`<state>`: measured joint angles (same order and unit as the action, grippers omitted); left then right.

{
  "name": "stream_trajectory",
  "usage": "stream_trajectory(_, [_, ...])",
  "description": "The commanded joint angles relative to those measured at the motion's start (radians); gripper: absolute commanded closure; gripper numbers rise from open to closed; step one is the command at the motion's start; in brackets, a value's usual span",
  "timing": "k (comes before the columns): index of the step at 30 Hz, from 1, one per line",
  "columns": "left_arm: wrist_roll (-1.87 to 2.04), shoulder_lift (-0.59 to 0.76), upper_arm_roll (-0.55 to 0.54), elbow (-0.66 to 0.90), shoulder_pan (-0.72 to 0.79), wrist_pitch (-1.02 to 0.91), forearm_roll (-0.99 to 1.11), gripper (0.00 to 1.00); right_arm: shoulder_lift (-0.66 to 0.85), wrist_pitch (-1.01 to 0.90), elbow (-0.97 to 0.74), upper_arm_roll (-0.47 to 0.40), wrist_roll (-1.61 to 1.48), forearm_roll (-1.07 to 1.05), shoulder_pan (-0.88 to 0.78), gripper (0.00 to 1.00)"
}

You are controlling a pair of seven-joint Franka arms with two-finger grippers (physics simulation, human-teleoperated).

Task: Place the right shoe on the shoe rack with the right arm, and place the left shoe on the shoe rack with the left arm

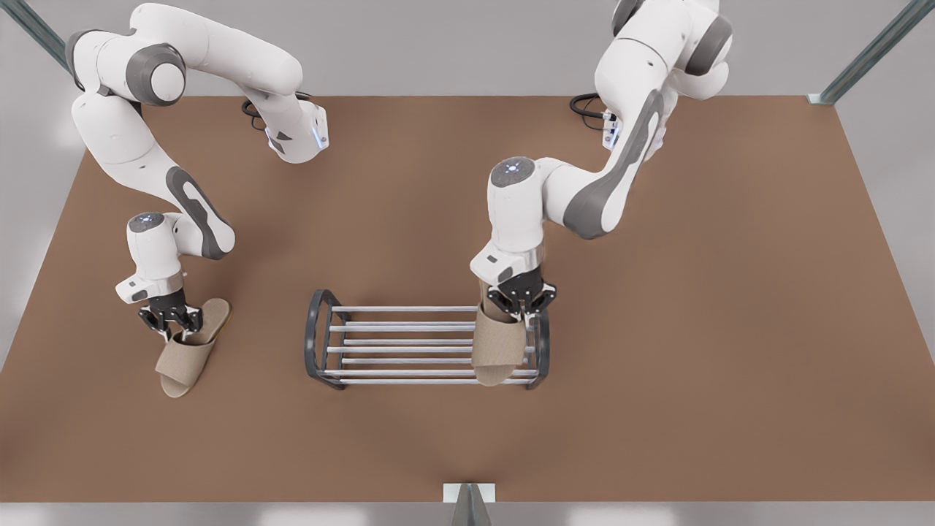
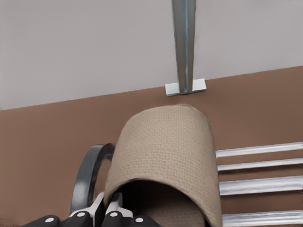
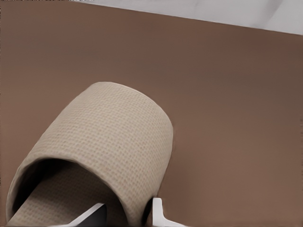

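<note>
The left shoe [image 1: 499, 349], a beige woven slipper [image 2: 165, 146], lies across the shoe rack [image 1: 409, 341] at its end on the front view's right. My left gripper [image 1: 520, 310] is shut on the strap's rear edge [image 2: 105, 208]. I cannot tell whether the sole rests on the silver bars [image 2: 260, 186]. The right shoe [image 1: 188, 351], an identical slipper, lies flat on the brown table at the front view's left. My right gripper [image 1: 175, 329] is open and straddles the strap's side wall [image 3: 125, 213]. One fingertip [image 3: 90, 212] is inside the slipper [image 3: 109, 142], the other outside.
The rack's half on the front view's left holds no slipper, and its dark end frame [image 1: 315, 336] stands there. Bare brown table [image 1: 657, 380] surrounds the right shoe. A metal post [image 1: 468, 504] stands at the table's near edge, also in the left wrist view [image 2: 184, 47].
</note>
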<state>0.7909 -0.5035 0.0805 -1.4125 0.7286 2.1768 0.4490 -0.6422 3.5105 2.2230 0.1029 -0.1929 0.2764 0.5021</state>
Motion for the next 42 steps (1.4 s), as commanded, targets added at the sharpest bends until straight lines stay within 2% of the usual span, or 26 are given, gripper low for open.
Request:
stream_trajectory(1, [0.562,-0.007,-0.002,0.001,0.018,-0.045,0.04,0.79,0.001,-0.002,0.0,0.008,0.11,-0.002,0.003,0.67])
stream_trajectory(4, [0.628,-0.043,-0.002,-0.006,0.026,0.049,0.059,0.79,0.002,-0.002,0.0,0.014,0.113,-0.002,0.018,0.79])
stream_trajectory(8, [0.654,-0.067,0.001,-0.008,0.037,0.136,0.06,0.79,0.015,-0.002,0.001,0.02,0.151,-0.002,0.024,0.79])
stream_trajectory(10, [0.679,-0.069,-0.001,-0.017,0.037,0.15,0.103,0.79,0.016,-0.004,0.001,0.09,0.15,0.0,0.101,0.79])
stream_trajectory(12, [0.683,-0.069,-0.001,-0.032,0.037,0.169,0.108,0.79,0.021,-0.004,0.001,0.109,0.156,0.0,0.118,0.79])
stream_trajectory(20, [0.708,-0.049,-0.002,-0.138,0.037,0.256,0.232,0.79,0.029,-0.015,-0.075,0.143,0.213,0.0,0.115,0.79])
stream_trajectory(22, [0.708,-0.046,-0.002,-0.143,0.04,0.258,0.243,0.79,0.062,-0.119,-0.108,0.144,0.213,0.0,0.113,0.79])
stream_trajectory(23, [0.708,-0.047,-0.001,-0.143,0.041,0.258,0.252,0.61,0.071,-0.149,-0.115,0.156,0.213,0.0,0.118,0.79])
stream_trajectory(24, [0.703,-0.049,-0.002,-0.141,0.041,0.256,0.283,0.0,0.105,-0.209,-0.115,0.158,0.214,0.0,0.118,0.79])
stream_trajectory(26, [0.702,-0.049,-0.002,-0.14,0.043,0.251,0.283,0.0,0.154,-0.338,-0.149,0.179,0.225,0.0,0.128,0.79])
stream_trajectory(28, [0.702,-0.049,-0.002,-0.138,0.048,0.247,0.283,0.0,0.167,-0.536,-0.241,0.331,0.227,-0.002,0.249,0.79])
stream_trajectory(29, [0.702,-0.046,-0.004,-0.141,0.051,0.242,0.283,0.0,0.173,-0.65,-0.304,0.368,0.24,-0.002,0.26,0.79])
stream_trajectory(31, [0.694,-0.004,-0.03,-0.141,0.074,0.121,0.281,0.0,0.173,-0.751,-0.373,0.396,0.305,-0.002,0.242,0.79])
stream_trajectory(33, [0.622,0.074,-0.103,-0.115,0.063,-0.076,0.232,0.0,0.176,-0.878,-0.436,0.458,0.375,0.0,0.24,0.79])
stream_trajectory(34, [0.414,0.143,-0.1,-0.077,0.048,-0.227,0.049,0.0,0.18,-0.919,-0.453,0.485,0.394,0.0,0.239,0.79])
stream_trajectory(35, [0.265,0.177,-0.1,0.015,-0.009,-0.394,-0.12,0.0,0.18,-0.991,-0.494,0.505,0.435,0.007,0.217,0.79])
stream_trajectory(36, [0.153,0.175,-0.1,0.058,-0.078,-0.494,-0.196,0.0,0.19,-1.078,-0.549,0.505,0.483,0.01,0.168,0.79])
stream_trajectory(38, [-0.255,0.183,-0.102,0.06,-0.283,-0.58,-0.315,0.0,0.191,-1.195,-0.628,0.498,0.579,0.017,0.061,0.79])
stream_trajectory(40, [-0.703,0.186,-0.102,0.06,-0.474,-0.641,-0.343,0.0,0.19,-1.294,-0.695,0.494,0.69,0.056,-0.054,0.79])
stream_trajectory(41, [-0.723,0.194,-0.175,0.055,-0.639,-0.655,-0.481,0.0,0.19,-1.325,-0.714,0.492,0.724,0.059,-0.094,0.79])
stream_trajectory(42, [-0.752,0.249,-0.211,0.05,-0.715,-0.654,-0.535,0.0,0.188,-1.364,-0.739,0.492,0.785,0.092,-0.149,0.79])
